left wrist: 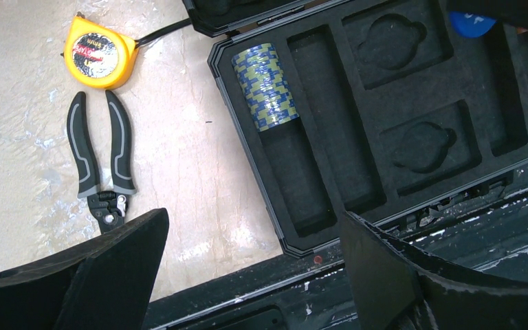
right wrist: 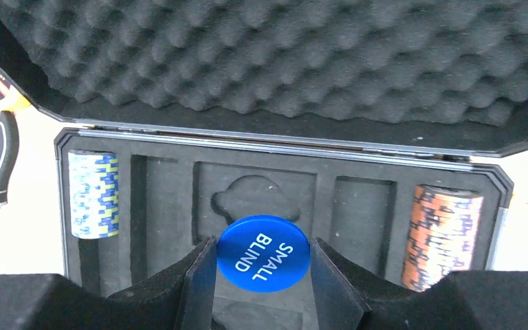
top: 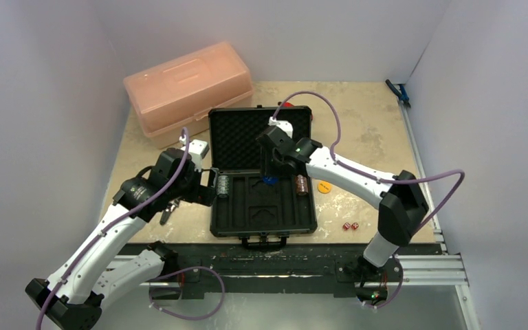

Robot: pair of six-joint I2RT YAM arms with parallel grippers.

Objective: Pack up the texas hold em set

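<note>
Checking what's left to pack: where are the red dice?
Top view: the red dice lie on the table right of the black case's front right corner, below the yellow disc.

A robot lab cell: white panel walls (top: 41, 69) enclose a stained tabletop (top: 364, 130).

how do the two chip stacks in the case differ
Colour: the left chip stack is blue and pale yellow; the right chip stack is orange-red and brown. Place: the left one sits in the tray's far-left slot, the right one in the far-right slot. Both lie on their sides at the lid end.
</note>
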